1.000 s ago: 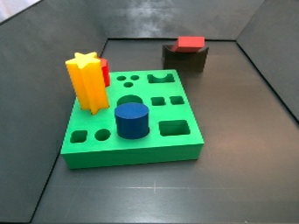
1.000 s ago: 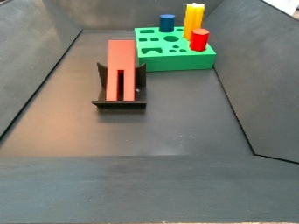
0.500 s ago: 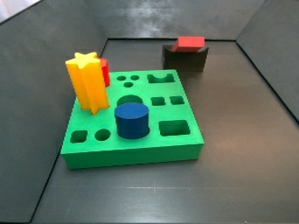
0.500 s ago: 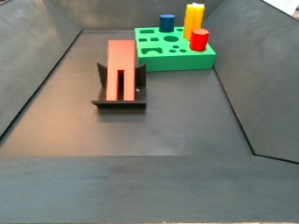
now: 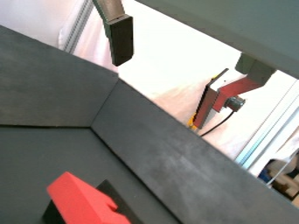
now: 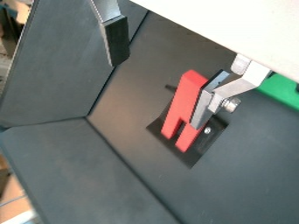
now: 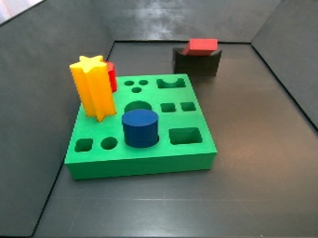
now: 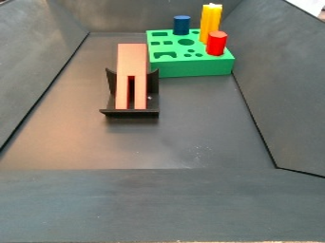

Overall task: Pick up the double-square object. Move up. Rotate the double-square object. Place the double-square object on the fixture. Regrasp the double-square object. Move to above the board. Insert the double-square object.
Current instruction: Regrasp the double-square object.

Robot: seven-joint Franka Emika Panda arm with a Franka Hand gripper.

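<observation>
While the red block leans at a slant on the fixture, nothing holds it: in both side views it rests there alone, its slotted end with the two legs facing the camera in one of them, and only its square end showing above the dark fixture in the other. In a wrist view the block is seen from above, leaning in the fixture on the dark floor. The gripper hangs high over it and touches nothing; its two fingers stand wide apart, with the block well below the gap between them. In a wrist view one dark pad shows, and a corner of the block sits low in the picture. The green board stands well apart from the fixture and carries a yellow star, a blue cylinder and a red cylinder. The gripper does not appear in the side views.
</observation>
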